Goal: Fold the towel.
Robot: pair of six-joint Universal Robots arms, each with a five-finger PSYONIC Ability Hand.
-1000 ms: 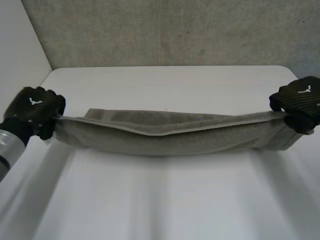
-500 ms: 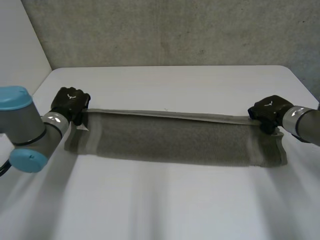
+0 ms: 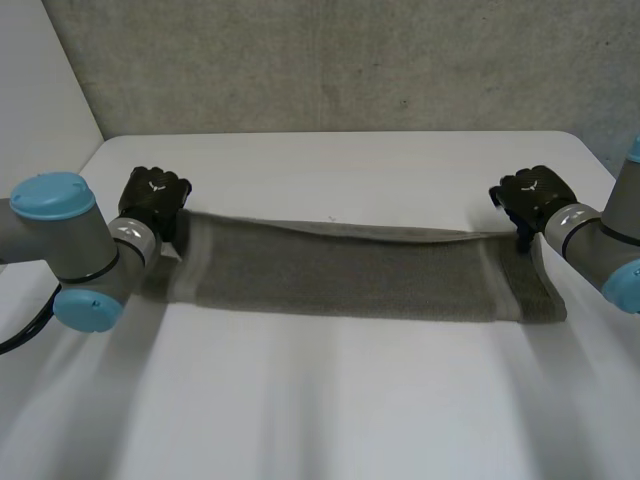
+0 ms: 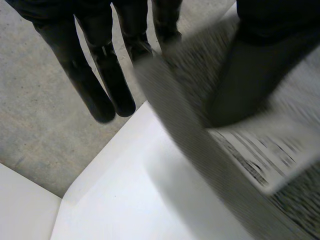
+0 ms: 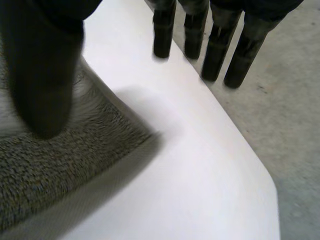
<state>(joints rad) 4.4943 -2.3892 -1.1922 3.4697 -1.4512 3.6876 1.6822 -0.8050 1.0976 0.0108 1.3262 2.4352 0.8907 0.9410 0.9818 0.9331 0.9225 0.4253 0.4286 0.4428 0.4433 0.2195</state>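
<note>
One towel point(image 3: 350, 275) for you, grey terry with a nubby looped pile, lying as a long narrow band across the middle of the table point(image 3: 330, 410). It's doubled lengthwise, and a paler flat-woven stripe crosses it near each short end. Its far edge rides a little above the layer beneath, running in a line from hand to hand. One white printed label point(image 4: 270, 160) sits on the cloth just beside the left thumb.

Two black hands, one at each far corner. Your left hand point(image 3: 155, 198) has the corner clamped: the thumb is pressed on the pile and the straight fingers point(image 4: 102, 85) are on the other side of the edge. Your right hand point(image 3: 532, 195) has opened and let go of its corner, with the thumb over the terry and the straight fingers point(image 5: 212, 50) reaching past the edge over bare table.

The table is smooth and white with rounded corners. Two grey arms with light-blue caps come in, the left arm point(image 3: 70, 250) and the right arm point(image 3: 600, 245). Speckled grey concrete point(image 3: 330, 60) lies beyond.
</note>
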